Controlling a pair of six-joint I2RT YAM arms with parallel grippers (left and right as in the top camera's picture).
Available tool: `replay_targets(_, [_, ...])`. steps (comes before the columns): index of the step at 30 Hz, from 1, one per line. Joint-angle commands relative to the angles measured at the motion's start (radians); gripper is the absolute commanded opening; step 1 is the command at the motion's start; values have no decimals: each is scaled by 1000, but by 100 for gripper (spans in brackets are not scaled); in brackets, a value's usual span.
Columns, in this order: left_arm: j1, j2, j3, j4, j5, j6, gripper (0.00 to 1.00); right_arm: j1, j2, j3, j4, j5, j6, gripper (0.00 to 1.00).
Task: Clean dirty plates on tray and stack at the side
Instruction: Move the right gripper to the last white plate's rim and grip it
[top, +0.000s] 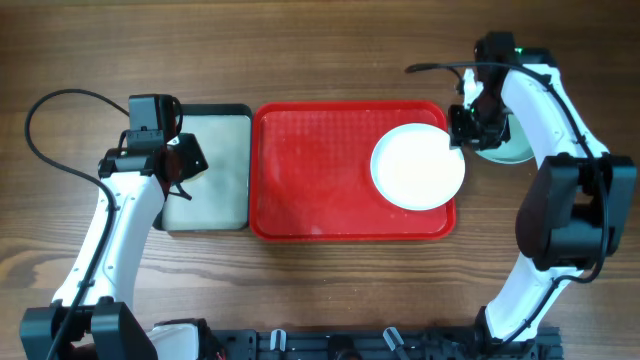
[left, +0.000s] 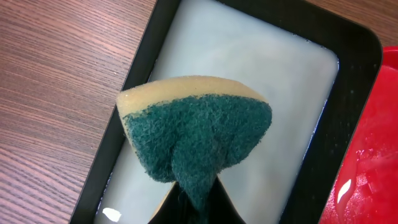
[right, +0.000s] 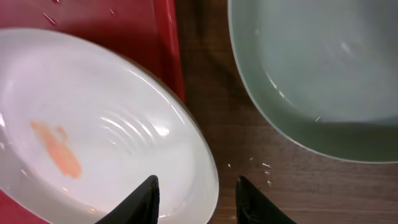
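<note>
– Right pincer (right: 196, 186) is partly open, jaws either side of the rim of the white plate (right: 93, 124), nothing clamped. Plate sits at the right end of the tray (top: 310, 170), orange smear on it.
– Handling?
– Probably stiff, light, slick if wet; pinch the rim right there, firmly. Your right arm reaches in over the desk (top: 300, 50), wrist pointing down. Left pincer (left: 193, 208) grips the sponge (left: 199, 137) above the black tray (left: 348, 56).

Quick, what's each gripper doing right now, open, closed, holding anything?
Left gripper: closed, holding the green-and-yellow sponge over the black-rimmed tray.
Right gripper: open, straddling the rim of the white plate, holding nothing.
</note>
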Motion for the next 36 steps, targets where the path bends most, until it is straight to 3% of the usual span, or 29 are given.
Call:
replay_targets(1, [6,2,-3,3,-9,-17,4,1,-23,-71,37,27,-6,36])
replay_targets(4, [6,2,-3,3,-9,-17,4,1,-23,-98,71,27,-6,30])
replay_targets(6, [6,2,-3,3,-9,-17,4,2,-23,-99,78,27,-5,16])
replay_targets(9, [6,2,-3,3,-9,-17,4,2,-23,-100,81,27,-5,9])
replay_targets(16, [6,2,-3,3,-9,-17,4,2,-23,-104,81,27,28,10])
replay_targets(20, [6,2,-3,0,-9,-17,4,2,-23,-119,93,26,49,4])
replay_targets(25, [6,2,-3,0,-9,-17,4,12,-23,-120,145,-264,63,4])
replay_targets(31, [6,2,-3,0,-5,-17,4,178,-23,-121,221,-266,159,4])
replay_targets(36, [6,2,-3,0,-5,-17,4,355,-23,-121,328,-151,300,4])
